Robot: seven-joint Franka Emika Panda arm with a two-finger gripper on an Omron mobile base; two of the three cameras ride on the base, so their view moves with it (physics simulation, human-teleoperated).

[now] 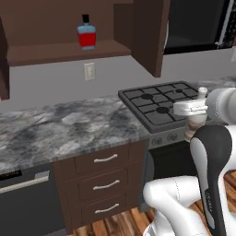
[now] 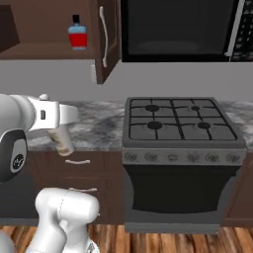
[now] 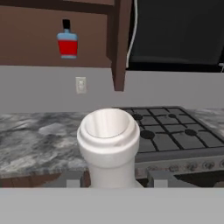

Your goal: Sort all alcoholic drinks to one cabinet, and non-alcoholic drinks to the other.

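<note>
While the left base view shows a marbled grey counter (image 1: 69, 129) running to a black 4-burner stove (image 1: 159, 103), the blue bottle (image 1: 86, 33) stands on the shelf of the open brown wall cabinet (image 1: 147, 32). From the right base view, the gripper (image 2: 62, 141) hangs before the drawers (image 2: 78, 161), clamped on the pale bottle (image 2: 63, 141). Along the hand view, that bottle's white cap (image 3: 108, 138) rises between the fingers (image 3: 70, 179), with a wall outlet (image 3: 81, 85) behind.
</note>
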